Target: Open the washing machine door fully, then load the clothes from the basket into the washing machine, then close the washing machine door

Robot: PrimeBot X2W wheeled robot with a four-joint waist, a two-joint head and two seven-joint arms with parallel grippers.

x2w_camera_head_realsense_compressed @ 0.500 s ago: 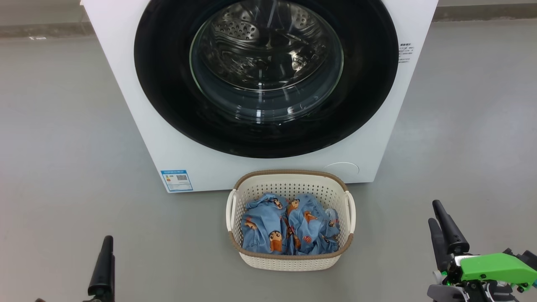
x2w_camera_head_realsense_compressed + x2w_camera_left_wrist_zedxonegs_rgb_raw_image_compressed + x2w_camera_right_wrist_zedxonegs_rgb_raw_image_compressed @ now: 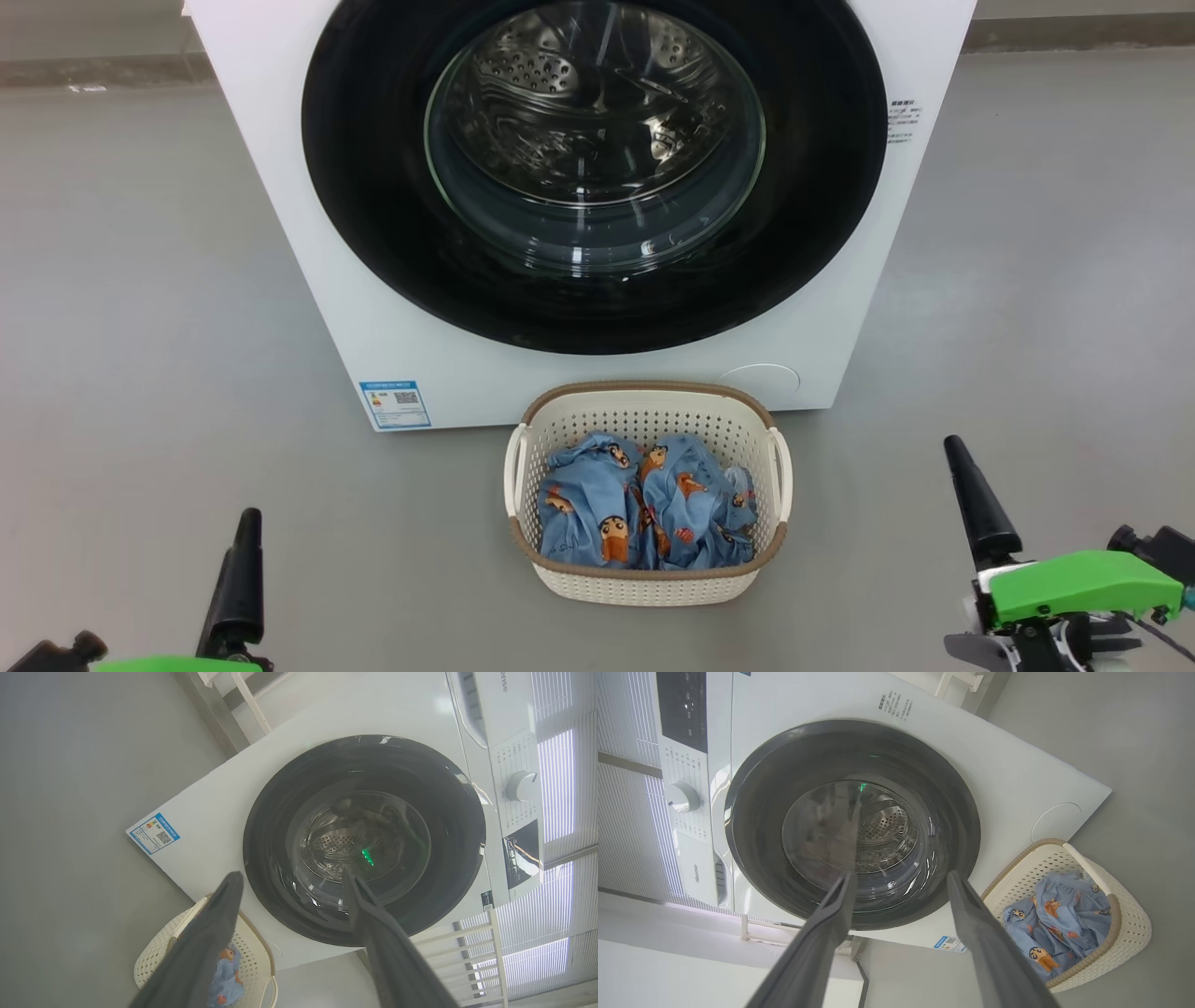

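The left fingers [image 2: 212, 938] and the right fingers [image 2: 980, 938] are standing spread wide, pinching nothing. The washing machine door [image 2: 597, 177] is sitting shut on the washing machine [image 2: 448, 373], ahead of both pairs of tips and well apart from them. The basket [image 2: 644, 588] is lying between the two pairs, holding the bunched clothes [image 2: 644, 509]. The door is probably going to feel stiff and slick (glossy rim, latch resisting), so hooking its edge is looking wiser. The soft, light clothes are inviting a pinch on a raised fold. Any door handle is proving hard to make out.
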